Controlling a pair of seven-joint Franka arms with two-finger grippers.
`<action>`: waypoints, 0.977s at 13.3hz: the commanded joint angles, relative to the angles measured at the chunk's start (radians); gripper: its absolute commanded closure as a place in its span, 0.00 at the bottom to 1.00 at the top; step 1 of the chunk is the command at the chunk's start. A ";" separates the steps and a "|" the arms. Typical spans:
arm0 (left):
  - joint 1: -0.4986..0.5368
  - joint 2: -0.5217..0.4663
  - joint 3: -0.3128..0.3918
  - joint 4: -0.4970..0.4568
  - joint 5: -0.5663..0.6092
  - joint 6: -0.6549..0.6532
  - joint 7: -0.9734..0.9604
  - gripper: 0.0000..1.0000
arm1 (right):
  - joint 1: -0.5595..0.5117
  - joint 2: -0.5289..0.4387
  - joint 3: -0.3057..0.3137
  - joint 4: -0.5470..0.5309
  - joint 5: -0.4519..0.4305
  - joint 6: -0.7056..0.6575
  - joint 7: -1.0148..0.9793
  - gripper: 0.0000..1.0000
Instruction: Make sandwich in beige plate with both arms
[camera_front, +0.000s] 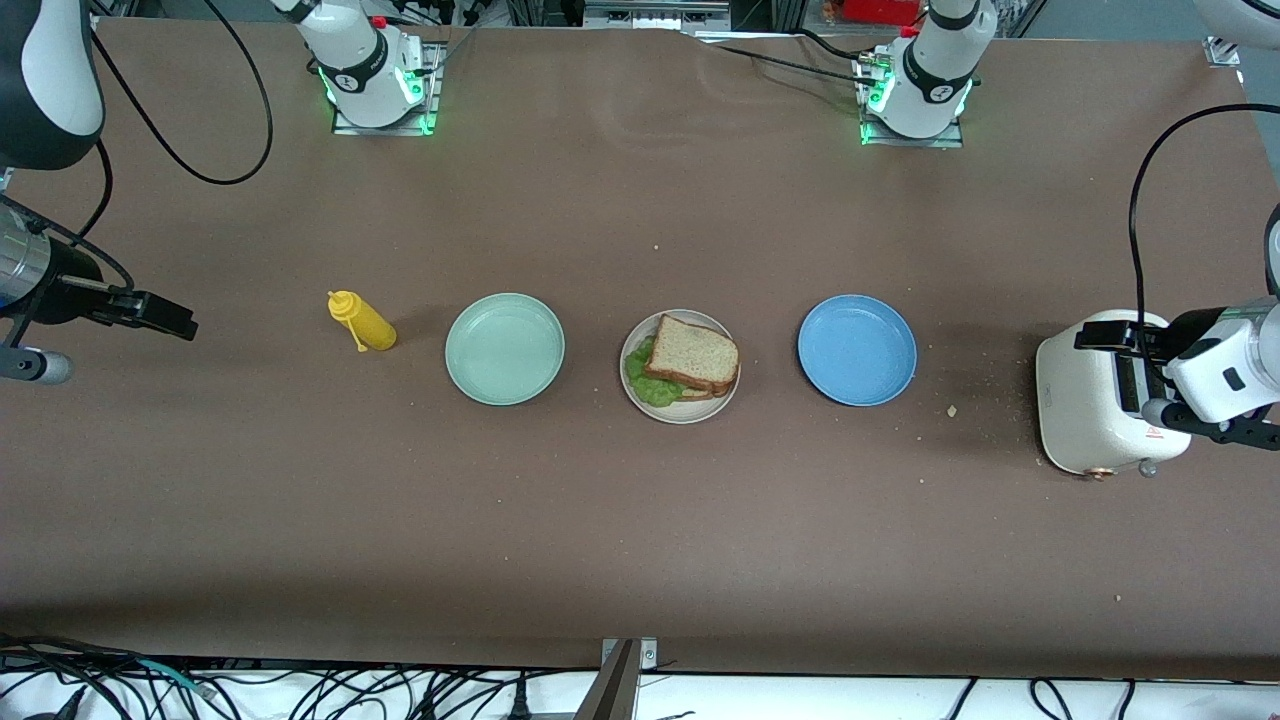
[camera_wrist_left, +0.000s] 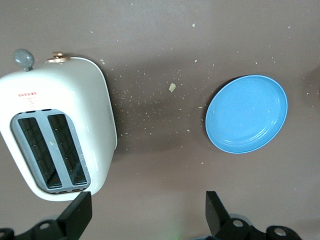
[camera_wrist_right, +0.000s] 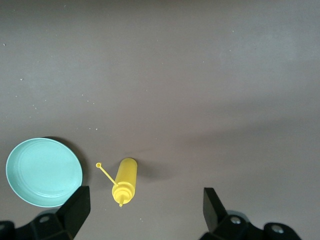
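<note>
Brown paper covers the long table (camera_front: 640, 520), with crumbs scattered on it. At the right arm's end the right gripper (camera_wrist_right: 145, 212) hangs in the air with its fingers wide apart and holds nothing. Next come a yellow plastic squeeze bottle (camera_front: 363, 321) standing upright, then a round mint green plate (camera_front: 505, 349). In the middle, the round beige plate (camera_front: 680, 366) carries the sandwich (camera_front: 690, 358) of brown toast slices with green lettuce. After it lies a round blue plate (camera_front: 857, 350), then a cream toaster (camera_front: 1085, 405). The left gripper (camera_wrist_left: 149, 212) hovers over the toaster's edge, wide open and empty
</note>
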 joint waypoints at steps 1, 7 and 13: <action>-0.001 -0.047 -0.006 -0.014 0.039 -0.009 0.013 0.00 | -0.010 -0.014 0.013 0.005 -0.002 0.001 0.014 0.00; -0.001 -0.123 -0.009 -0.035 0.033 -0.044 0.005 0.00 | -0.010 -0.033 0.012 0.005 0.000 -0.003 0.021 0.00; -0.001 -0.211 -0.024 -0.118 0.024 0.026 0.002 0.00 | -0.010 -0.033 0.013 0.005 0.001 0.003 0.028 0.00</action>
